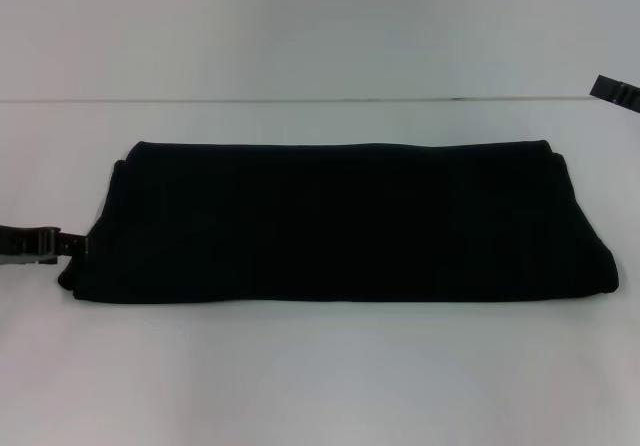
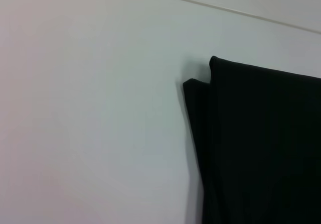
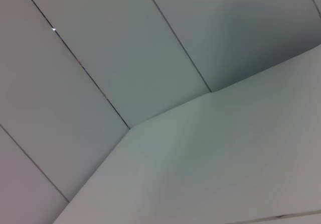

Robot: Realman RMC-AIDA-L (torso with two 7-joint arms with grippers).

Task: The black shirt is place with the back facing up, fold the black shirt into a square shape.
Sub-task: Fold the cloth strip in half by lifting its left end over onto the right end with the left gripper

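Flat, black shirt [image 1: 340,221] folded, left gripper [image 1: 70,243] beside

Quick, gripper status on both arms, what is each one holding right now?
Left gripper: at the left end of the black shirt, low over the table; grip cannot be told.
Right gripper: off at the far right edge, away from the shirt; holding nothing, whether open or closed cannot be told.

Dark ribbed left gripper [image 1: 45,243]; black ridged right gripper [image 1: 614,93] tip.

We see the left gripper [image 1: 45,243] cut off by the frame edge beside the black shirt [image 1: 340,221], its fingers indistinct. The right gripper [image 1: 615,92], beyond the shirt's far right corner, shows only a sliver. In the left wrist view, the shirt [image 2: 261,143] runs out of frame.
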